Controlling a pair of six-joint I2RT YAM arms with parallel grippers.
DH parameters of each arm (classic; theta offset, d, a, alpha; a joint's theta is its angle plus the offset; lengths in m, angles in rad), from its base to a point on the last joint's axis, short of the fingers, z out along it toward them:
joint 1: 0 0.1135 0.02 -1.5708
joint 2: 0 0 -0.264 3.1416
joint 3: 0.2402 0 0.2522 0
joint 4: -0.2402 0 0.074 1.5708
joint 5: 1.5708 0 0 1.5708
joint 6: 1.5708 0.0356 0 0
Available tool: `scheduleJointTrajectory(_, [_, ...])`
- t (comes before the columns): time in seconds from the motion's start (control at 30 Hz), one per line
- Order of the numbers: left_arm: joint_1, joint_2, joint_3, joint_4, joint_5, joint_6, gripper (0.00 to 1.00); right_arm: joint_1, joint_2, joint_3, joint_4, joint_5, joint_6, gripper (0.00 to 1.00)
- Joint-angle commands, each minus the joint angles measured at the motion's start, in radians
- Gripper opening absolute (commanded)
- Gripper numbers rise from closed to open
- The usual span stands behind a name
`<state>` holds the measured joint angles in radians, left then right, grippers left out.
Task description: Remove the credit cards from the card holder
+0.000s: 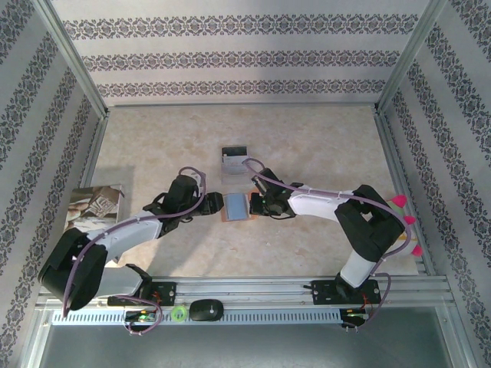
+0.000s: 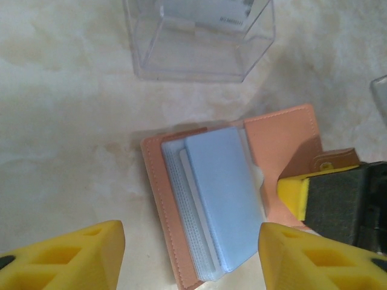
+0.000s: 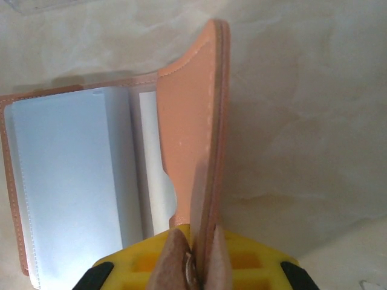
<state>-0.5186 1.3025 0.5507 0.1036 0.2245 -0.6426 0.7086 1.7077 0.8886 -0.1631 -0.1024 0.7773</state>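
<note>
The card holder (image 1: 235, 206) lies open at mid-table: tan leather with a stack of blue-grey panels (image 2: 221, 196) on its inner face. My right gripper (image 3: 196, 244) is shut on the holder's right-hand flap (image 3: 190, 133), which stands up on edge; its yellow finger (image 2: 295, 194) also shows in the left wrist view. My left gripper (image 2: 190, 260) hangs open several centimetres up, at the holder's left edge, touching nothing. The credit cards are hidden among the panels; thin pale edges (image 2: 181, 199) show between them.
A clear plastic case (image 1: 232, 163) (image 2: 202, 39) sits just beyond the holder. A booklet (image 1: 96, 203) lies at the left wall. On the front rail rest a black oval object (image 1: 205, 309) and a green ring (image 1: 179, 312). Patterned walls close in three sides.
</note>
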Motion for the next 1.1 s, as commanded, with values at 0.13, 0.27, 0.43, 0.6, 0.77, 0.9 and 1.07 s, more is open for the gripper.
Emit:
scheduleJointTrajectory(0.13, [-0.052,0.119,0.073,-0.005,-0.042,0.017,0.51,-0.011,0.032,-0.030,0.001,-0.014,0.023,0.17])
scheduleJointTrajectory(0.27, [-0.052,0.166,0.102,-0.056,-0.074,0.028,0.46,-0.011,0.027,-0.033,0.000,-0.011,0.022,0.19])
scheduleJointTrajectory(0.43, [-0.053,0.222,0.137,-0.101,-0.082,0.029,0.40,-0.010,0.013,-0.037,-0.002,-0.002,0.016,0.23])
scheduleJointTrajectory(0.6, [-0.052,0.237,0.147,-0.123,-0.083,0.030,0.35,-0.008,-0.039,-0.042,-0.026,0.040,-0.008,0.36])
scheduleJointTrajectory(0.77, [-0.052,0.247,0.150,-0.116,-0.071,0.030,0.35,-0.013,-0.089,-0.048,-0.067,0.082,-0.021,0.51])
scheduleJointTrajectory(0.9, [-0.053,0.255,0.151,-0.108,-0.060,0.027,0.35,-0.020,-0.159,-0.047,-0.122,0.127,-0.043,0.55])
scheduleJointTrajectory(1.07, [-0.053,0.253,0.145,-0.094,-0.051,0.025,0.35,-0.020,-0.293,-0.025,-0.192,0.205,-0.107,0.57])
